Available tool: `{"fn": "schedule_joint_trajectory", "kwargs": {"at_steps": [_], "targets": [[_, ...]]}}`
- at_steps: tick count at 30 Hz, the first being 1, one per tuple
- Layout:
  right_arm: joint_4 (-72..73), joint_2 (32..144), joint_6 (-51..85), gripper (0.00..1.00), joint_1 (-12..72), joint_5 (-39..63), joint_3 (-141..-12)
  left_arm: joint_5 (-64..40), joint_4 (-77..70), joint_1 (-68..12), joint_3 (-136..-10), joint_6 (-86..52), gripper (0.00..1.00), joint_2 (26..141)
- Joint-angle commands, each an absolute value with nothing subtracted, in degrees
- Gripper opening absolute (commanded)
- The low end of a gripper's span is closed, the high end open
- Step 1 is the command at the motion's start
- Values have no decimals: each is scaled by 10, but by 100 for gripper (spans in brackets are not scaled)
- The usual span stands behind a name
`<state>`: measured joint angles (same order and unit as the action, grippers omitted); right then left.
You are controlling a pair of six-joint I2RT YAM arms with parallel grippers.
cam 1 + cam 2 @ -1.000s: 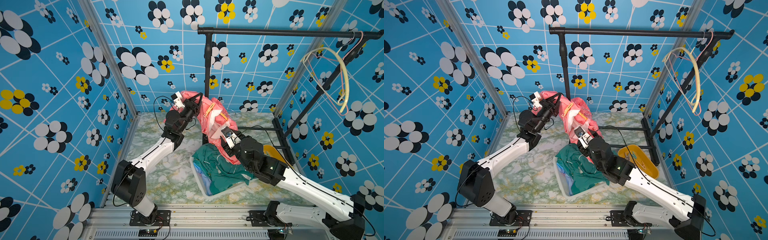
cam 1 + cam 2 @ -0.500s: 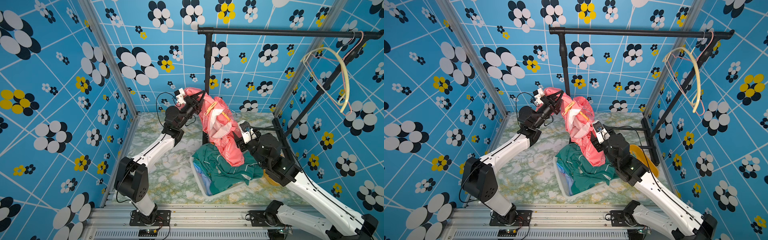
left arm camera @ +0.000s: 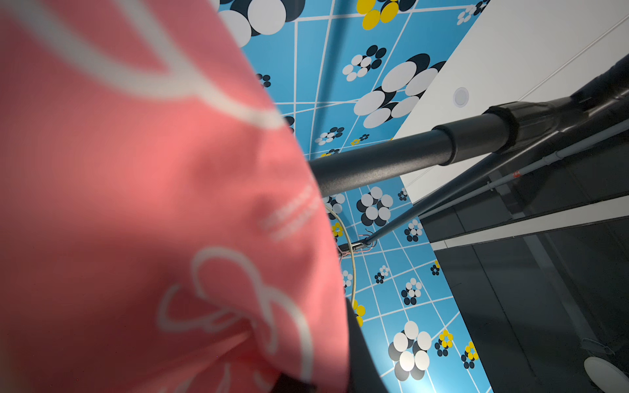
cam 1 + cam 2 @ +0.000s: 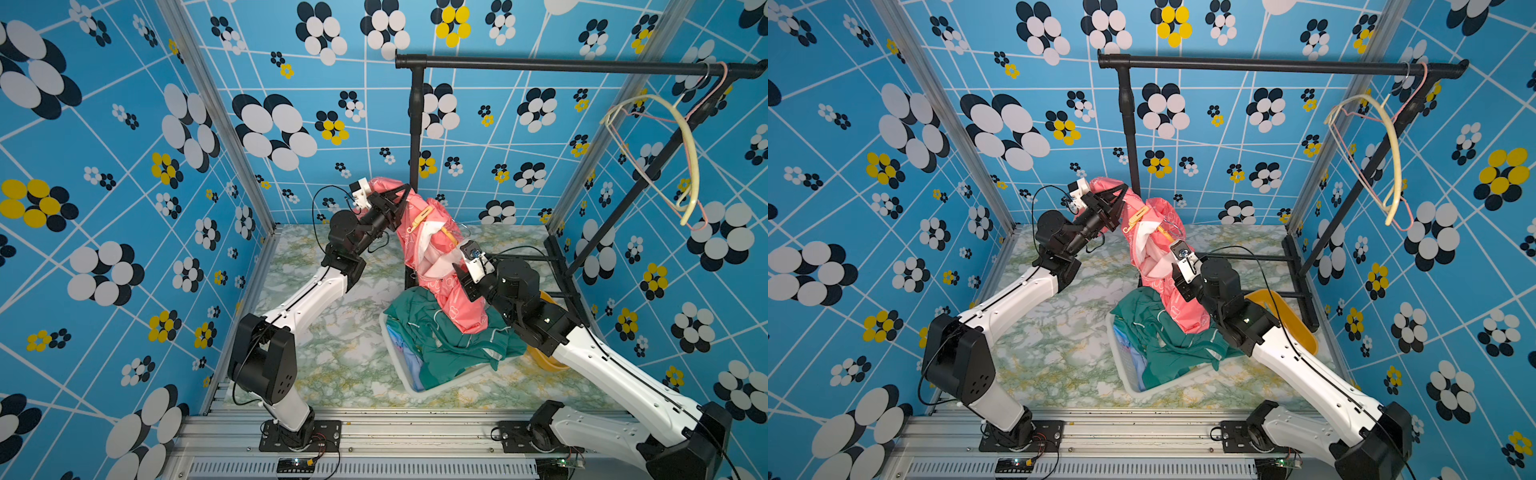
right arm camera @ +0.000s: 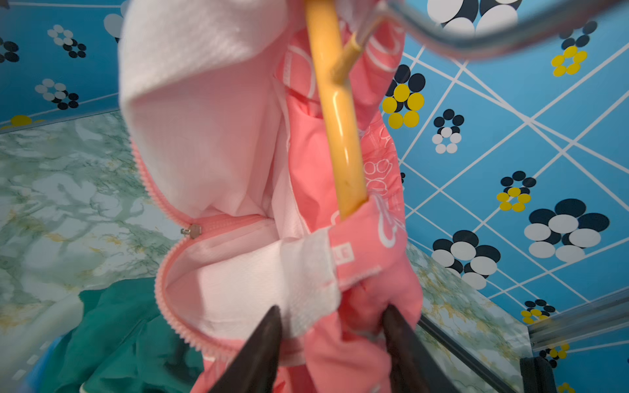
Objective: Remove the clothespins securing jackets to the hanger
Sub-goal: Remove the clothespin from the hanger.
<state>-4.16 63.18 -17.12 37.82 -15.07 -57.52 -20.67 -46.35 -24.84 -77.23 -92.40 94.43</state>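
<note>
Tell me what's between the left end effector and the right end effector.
The pink jacket on a yellow hanger, with a tan clothespin clipped on; both top views show it.

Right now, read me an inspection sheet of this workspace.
Surface: green-veined marbled tabletop.
Job's things: pink jacket on a yellow hanger, tan clothespin clipped on; teal jacket draped over a white bin.
Clutter: yellow tub by the right arm.
End effectors: left end effector shut on the pink jacket; right end effector straddles a jacket fold, grip unclear.
Cables: black cable looped by each wrist.
Surroundings: black rack with empty hangers; blue flowered walls.
</note>
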Motion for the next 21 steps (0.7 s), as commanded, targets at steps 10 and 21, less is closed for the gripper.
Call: {"fn": "schedule_joint_trajectory", "kwargs": {"at_steps": [10, 21], "targets": [[-13, 664, -165, 21, 370, -74, -596, -247, -497, -249, -813, -946, 0, 910], [16, 691, -163, 18, 370, -63, -604, -252, -489, -251, -821, -952, 0, 909]]}}
